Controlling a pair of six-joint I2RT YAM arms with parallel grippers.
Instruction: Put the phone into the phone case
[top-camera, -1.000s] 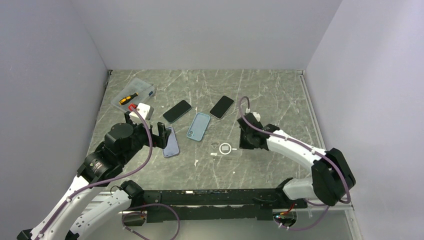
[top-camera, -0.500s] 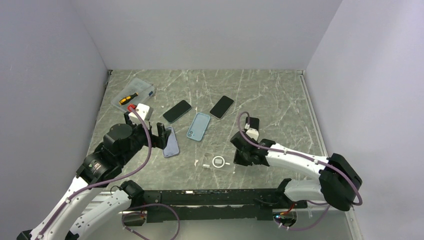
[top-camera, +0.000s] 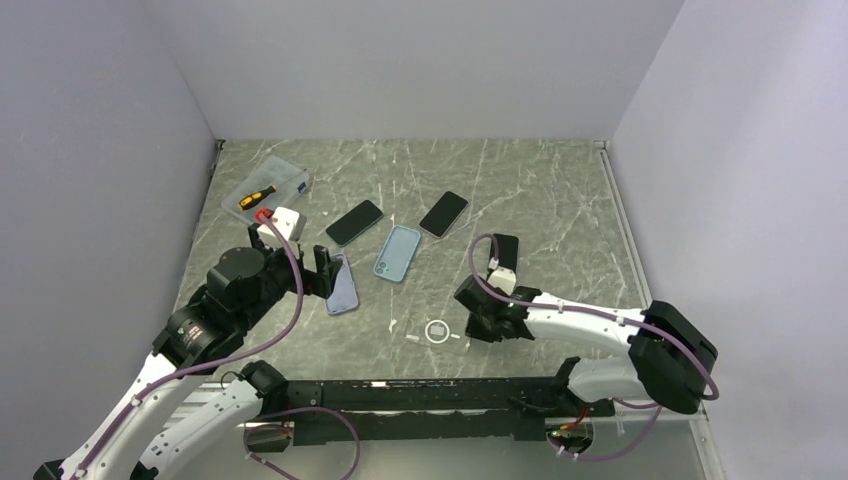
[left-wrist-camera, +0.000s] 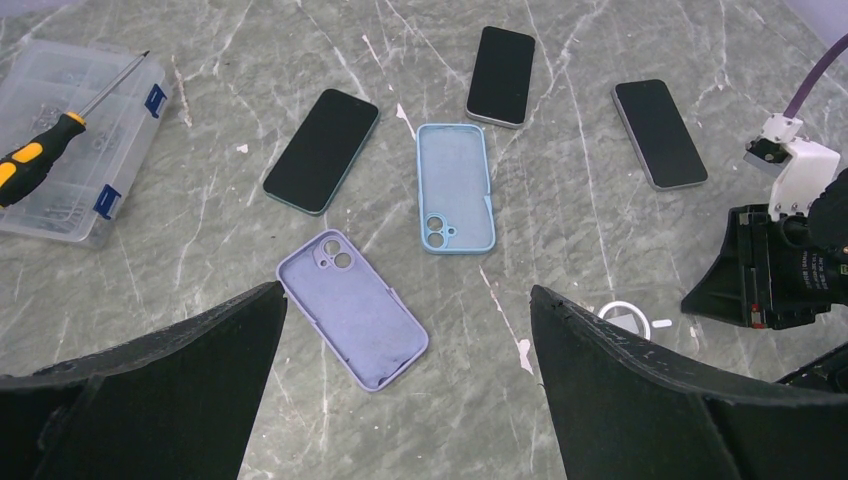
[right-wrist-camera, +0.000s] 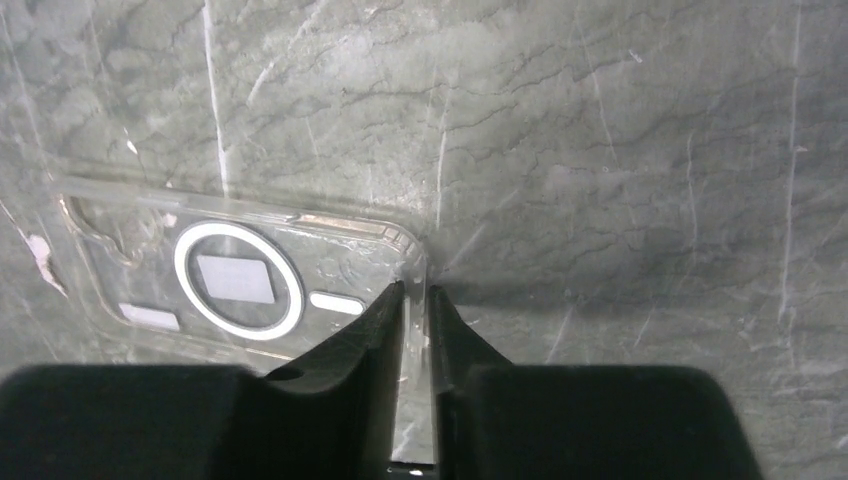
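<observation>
- Since no phone sits in any case yet, the task is barely begun; the fitting itself remains.
- Right gripper (right-wrist-camera: 415, 290): fingers nipped almost together on the corner rim of the clear case (right-wrist-camera: 235, 280), which lies flat by the worktop's (top-camera: 540, 190) near edge.
- Left gripper (left-wrist-camera: 405, 292): fingers spread wide, empty, above the lilac case (left-wrist-camera: 352, 305).
- Three phones (left-wrist-camera: 322, 150): glossy black slabs, mid-worktop.
- Clear case is thin and transparent with a white ring; lilac case and blue case (left-wrist-camera: 455, 185) are matte with open sides up.
</observation>
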